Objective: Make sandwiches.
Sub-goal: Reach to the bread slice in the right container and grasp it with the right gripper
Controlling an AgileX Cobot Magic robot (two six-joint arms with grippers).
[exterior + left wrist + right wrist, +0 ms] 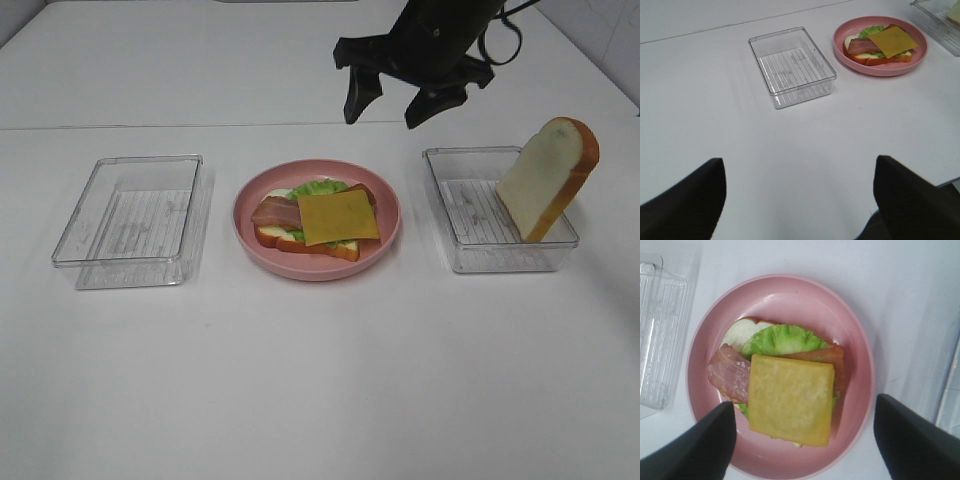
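An open sandwich (318,222) lies on the pink plate (385,235): a bread slice, green lettuce, bacon and a yellow cheese square (791,399) on top. It also shows in the left wrist view (880,45). Another bread slice (548,178) leans upright in the right clear tray (470,255). My right gripper (390,105) is open and empty, hovering above and behind the plate; its fingers (707,445) frame the sandwich. My left gripper (800,200) is open and empty, well above bare table, out of the high view.
An empty clear tray (130,218) stands left of the plate; it shows in the left wrist view (792,65) too. The table's back seam runs behind the trays. A table edge shows near the left gripper (947,182).
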